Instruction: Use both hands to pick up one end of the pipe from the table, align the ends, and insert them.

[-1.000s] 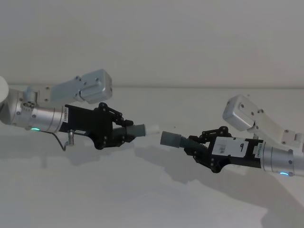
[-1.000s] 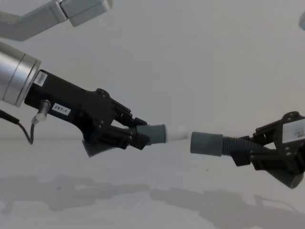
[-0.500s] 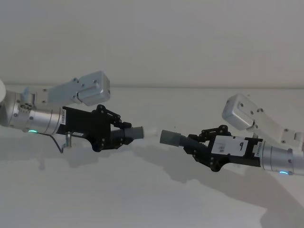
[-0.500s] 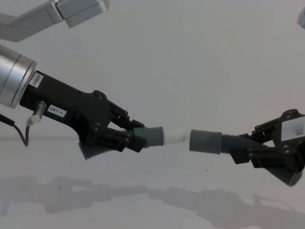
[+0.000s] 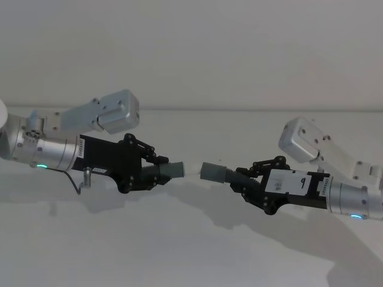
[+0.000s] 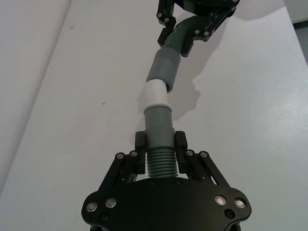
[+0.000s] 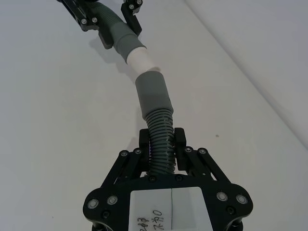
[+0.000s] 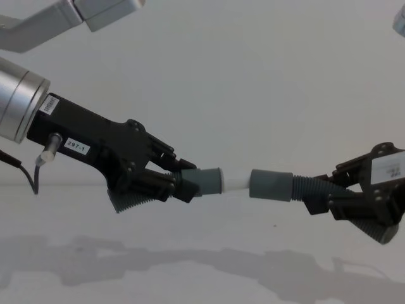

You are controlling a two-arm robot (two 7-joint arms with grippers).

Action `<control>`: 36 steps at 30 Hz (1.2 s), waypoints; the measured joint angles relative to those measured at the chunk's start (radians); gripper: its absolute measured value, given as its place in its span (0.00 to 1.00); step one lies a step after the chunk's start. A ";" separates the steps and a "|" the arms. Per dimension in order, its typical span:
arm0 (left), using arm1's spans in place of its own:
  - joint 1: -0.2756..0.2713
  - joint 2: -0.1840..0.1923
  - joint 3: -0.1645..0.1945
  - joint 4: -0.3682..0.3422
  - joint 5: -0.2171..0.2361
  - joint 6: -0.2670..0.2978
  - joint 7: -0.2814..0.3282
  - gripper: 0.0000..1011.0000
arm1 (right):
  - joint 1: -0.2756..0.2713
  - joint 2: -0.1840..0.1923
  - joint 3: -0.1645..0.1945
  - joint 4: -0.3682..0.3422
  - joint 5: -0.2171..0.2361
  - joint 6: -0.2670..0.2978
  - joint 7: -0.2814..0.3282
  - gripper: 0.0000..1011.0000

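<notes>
Table [image 5: 179, 251]: white, matte, with nothing resting on it near the work; both pipe pieces are held in the air above it.

Left end effector [image 8: 166, 181]: comes in from the left, fingers clamped on the rear of the left piece's smooth cuff, where it meets the ribs. Its grey cuff [image 8: 205, 182] and white tip [image 8: 235, 183] point at the other piece.

Right end effector [image 8: 333, 201]: comes in from the right, lower down, fingers clamped on the ribbed part of the right piece [image 7: 161, 139]. Its cuff [image 8: 271, 185] faces the tip.

Change over the last second: the gap has closed. A second ago tip and right cuff stood clearly apart; now, from the chest view, the tip meets the cuff mouth. The left wrist view shows the white tip [image 6: 156, 94] at the cuff [image 6: 165, 71] with a slight angle between the two axes; the right wrist view shows the same kink at the tip [image 7: 139, 60].

Judgement: alignment is nearly finished and insertion is at its very start. I cannot tell if the tip has entered. The kink probably needs straightening before pushing home, or the tip may jam on the rim.
</notes>
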 joint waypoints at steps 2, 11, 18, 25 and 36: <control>-0.003 0.000 0.003 0.000 -0.004 0.000 -0.005 0.34 | 0.002 0.001 -0.002 -0.001 0.001 -0.001 -0.002 0.29; -0.012 -0.001 0.017 0.000 -0.010 0.000 -0.019 0.34 | 0.006 0.006 -0.006 -0.013 0.009 -0.010 -0.003 0.29; -0.020 -0.002 0.029 0.002 -0.012 0.000 -0.028 0.34 | 0.007 0.016 -0.009 -0.028 0.014 -0.022 -0.001 0.29; -0.025 -0.002 0.036 0.001 -0.015 0.000 -0.031 0.35 | 0.007 0.026 -0.013 -0.042 0.021 -0.034 0.005 0.29; -0.030 -0.001 0.042 -0.002 -0.016 0.000 -0.031 0.35 | 0.009 0.033 -0.019 -0.048 0.028 -0.038 0.006 0.28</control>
